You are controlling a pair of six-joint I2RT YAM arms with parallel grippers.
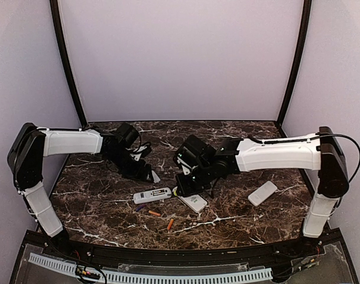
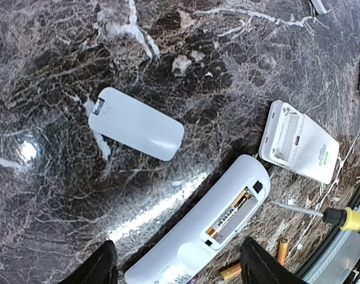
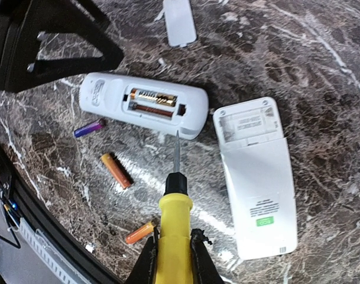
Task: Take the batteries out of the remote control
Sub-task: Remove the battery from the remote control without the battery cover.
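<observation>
You're clamping the yellow screwdriver point(image 3: 174, 219) by its handle in the right gripper point(image 3: 172, 260). The shaft is pointing at the open remote point(image 3: 100, 94), tip at its end wall; can't tell if it's touching. Two batteries point(image 3: 153, 96) are sitting side by side in the bay. The left gripper point(image 2: 181, 263) is hanging wide open, holding nothing, one finger on either side of the remote body. I'd be closing left on the body so it isn't sliding, then working the tip under one battery's end at a shallow angle, levering gently. Three loose cells point(image 3: 116, 170) are lying beside the shaft; don't sweep them.
</observation>
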